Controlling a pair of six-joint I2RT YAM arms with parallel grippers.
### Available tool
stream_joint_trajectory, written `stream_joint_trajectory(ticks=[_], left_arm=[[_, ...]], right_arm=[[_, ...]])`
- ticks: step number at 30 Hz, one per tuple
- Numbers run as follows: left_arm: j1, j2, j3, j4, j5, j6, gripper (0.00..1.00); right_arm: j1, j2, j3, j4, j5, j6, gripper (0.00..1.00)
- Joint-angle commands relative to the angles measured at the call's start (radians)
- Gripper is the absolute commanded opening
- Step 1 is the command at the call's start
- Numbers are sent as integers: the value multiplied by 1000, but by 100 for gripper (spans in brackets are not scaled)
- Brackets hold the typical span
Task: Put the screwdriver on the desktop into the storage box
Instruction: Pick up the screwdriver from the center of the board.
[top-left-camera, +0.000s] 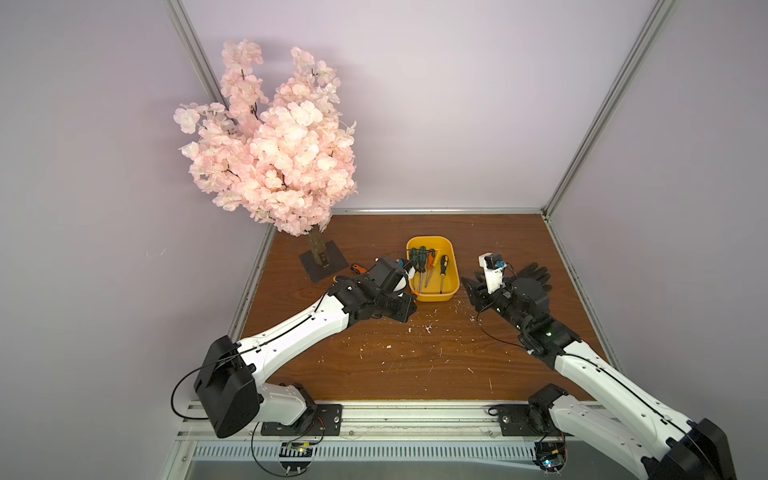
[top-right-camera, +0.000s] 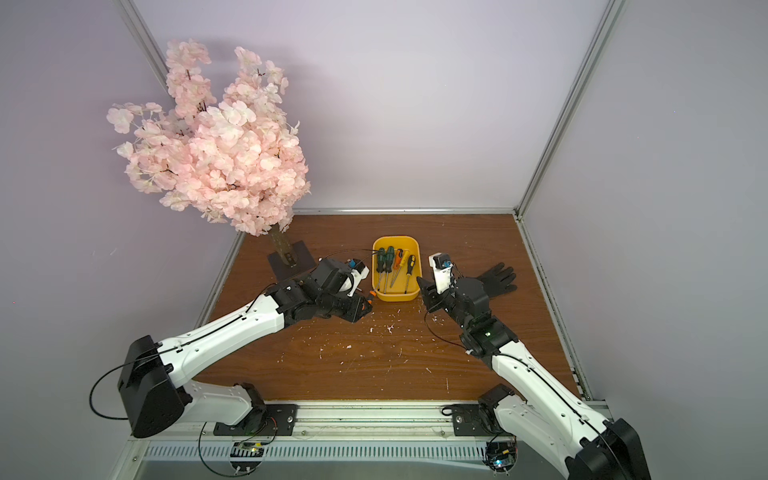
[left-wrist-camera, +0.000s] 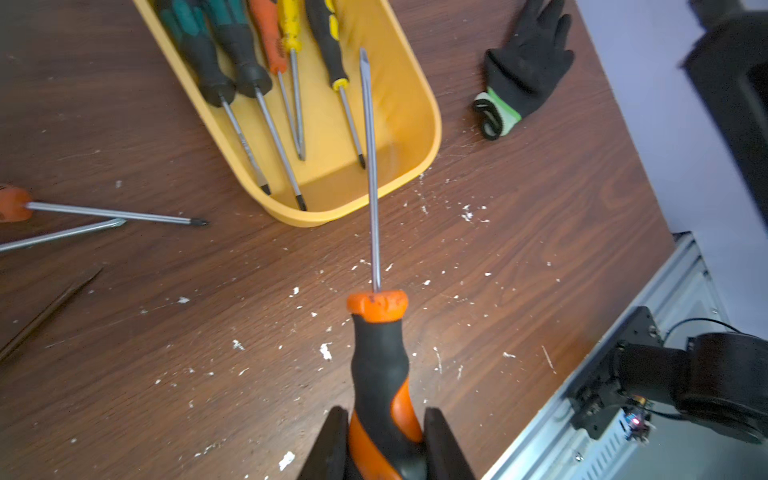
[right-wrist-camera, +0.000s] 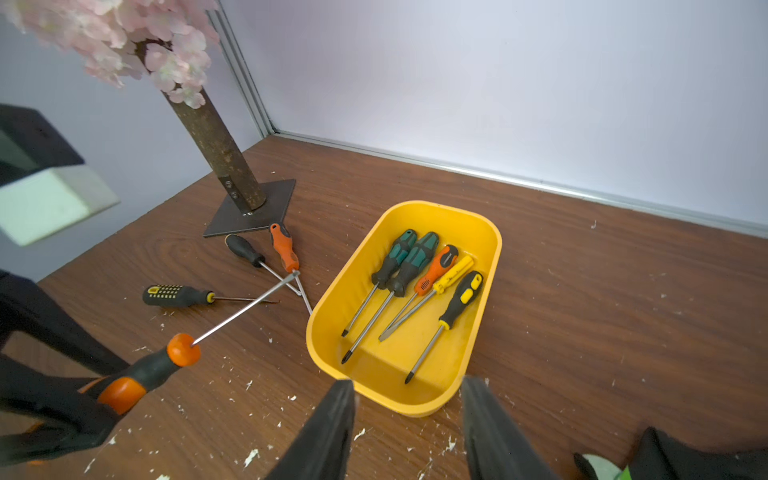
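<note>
My left gripper is shut on the black-and-orange handle of a screwdriver. Its shaft reaches over the near rim of the yellow storage box, above the tools inside. In both top views this gripper sits just left of the storage box. Several screwdrivers lie in the box. Three more lie on the desktop near the tree base: an orange one, a black one and a black-yellow one. My right gripper stands open and empty at the box's right near corner.
A black glove lies on the desktop right of the box, behind my right wrist. A pink blossom tree stands on a dark square base at the back left. White flecks litter the board. Walls close the back and sides.
</note>
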Motion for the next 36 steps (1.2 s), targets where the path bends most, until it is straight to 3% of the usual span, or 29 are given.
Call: stream_joint_trajectory(ticks=[1, 6, 11, 12, 13, 16, 25, 29, 33, 36], left_arm=[[24, 12, 52, -49, 115, 75, 10], [32, 30, 119, -92, 240, 128, 11], [33, 49, 146, -120, 307, 163, 10], [34, 53, 151, -124, 314, 167, 10], [33, 58, 156, -127, 324, 170, 10], [33, 66, 171, -139, 325, 178, 10], [40, 83, 202, -158, 342, 193, 10], [41, 92, 218, -179, 347, 204, 10], [41, 94, 221, -179, 363, 208, 9], [42, 99, 227, -179, 379, 210, 9]], right_arm=[[-4, -38, -13, 91, -75, -167, 49], [0, -116, -77, 150, -261, -394, 49], [10, -125, -47, 73, -354, -617, 52], [19, -122, -35, 39, -359, -675, 83], [29, -117, -21, 9, -358, -728, 99], [49, -107, 9, -44, -348, -861, 98], [79, -48, 85, -110, -325, -962, 98], [113, -28, 108, -152, -312, -1028, 74], [170, -33, 112, -179, -230, -1113, 66], [187, -26, 123, -207, -206, -1167, 66]])
